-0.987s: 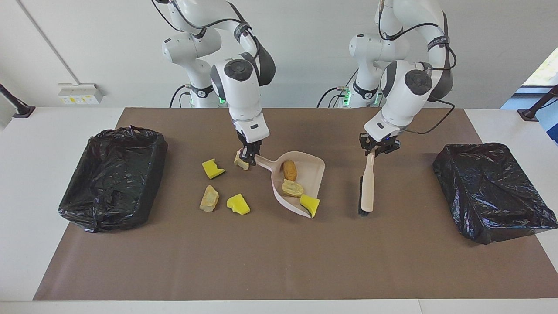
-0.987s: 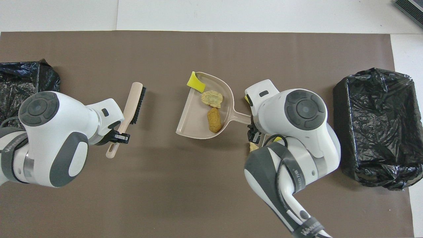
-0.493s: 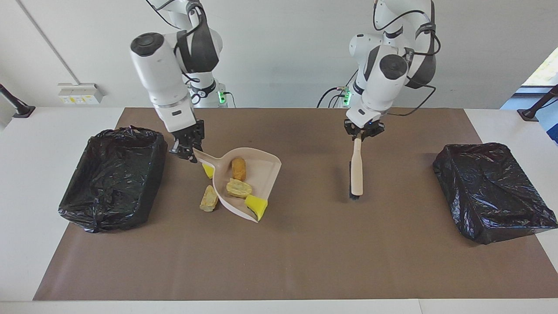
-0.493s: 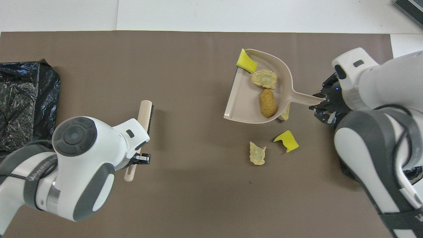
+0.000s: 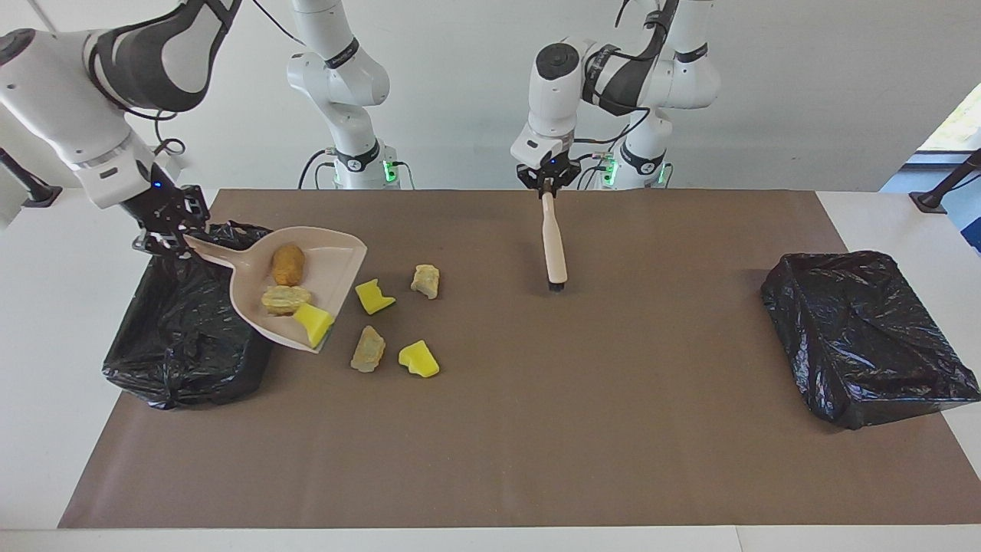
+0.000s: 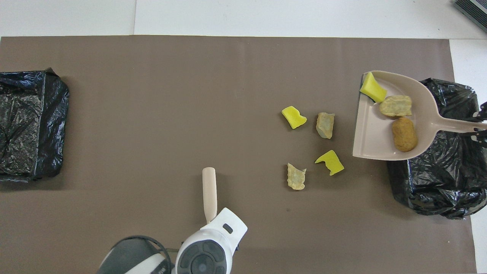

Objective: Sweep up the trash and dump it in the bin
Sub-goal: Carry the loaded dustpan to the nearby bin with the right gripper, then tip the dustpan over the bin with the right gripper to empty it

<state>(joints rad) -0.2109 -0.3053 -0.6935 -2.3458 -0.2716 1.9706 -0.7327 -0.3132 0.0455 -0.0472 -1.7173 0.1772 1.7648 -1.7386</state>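
Two glossy white robot arms, built from rounded segments with dark grey joint covers and round dark grey end caps. Black cables loop along the upper links, and black bands circle some segments. Green lights glow at both bases. The left arm [image 5: 621, 73] has a white wrist block; the right arm [image 5: 84, 84] shows a small blue light near its black wrist.

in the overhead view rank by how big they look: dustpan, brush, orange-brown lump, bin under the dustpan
1. Bin, though the dustpan partly covers it.
2. Dustpan, raised nearer the camera, so it may look oversized.
3. Brush, partly hidden by the left arm.
4. Orange-brown lump.
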